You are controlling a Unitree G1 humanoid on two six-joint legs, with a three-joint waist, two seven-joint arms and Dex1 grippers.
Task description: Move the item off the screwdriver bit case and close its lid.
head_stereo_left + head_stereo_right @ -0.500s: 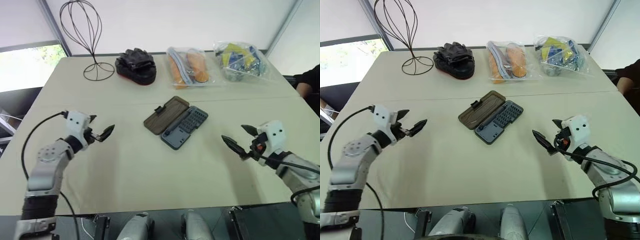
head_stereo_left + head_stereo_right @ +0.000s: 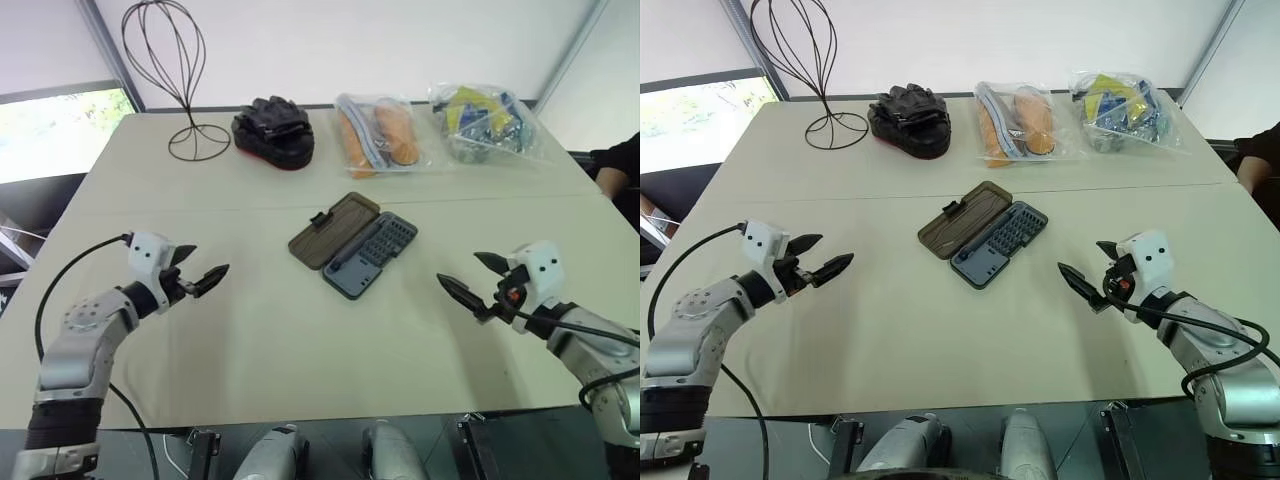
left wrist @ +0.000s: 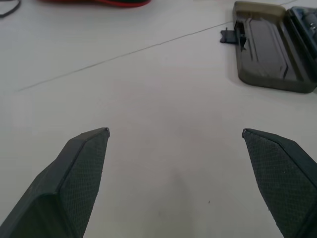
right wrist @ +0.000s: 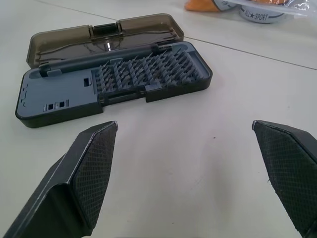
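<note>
We see left gripper (image 2: 205, 268) at 8 o'clock, right gripper (image 2: 468, 280) at 4 o'clock; both jaws spread wide, nothing held, above bare table (image 2: 300, 340). Screwdriver bit case (image 2: 370, 253) at table centre, lid (image 2: 333, 230) flat open beside tray (toward 10 o'clock). Beyond, toward 12: gloves (image 2: 274, 130), bags (image 2: 378, 133).

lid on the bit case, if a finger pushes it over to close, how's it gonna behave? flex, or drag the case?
The lid lies flat open beside the tray, so it likely swings on its hinge. It looks like thin translucent plastic: probably light, maybe slightly flexible. The screwdriver bit case is flat and low on a smooth table, so it may slide rather than tip.
</note>
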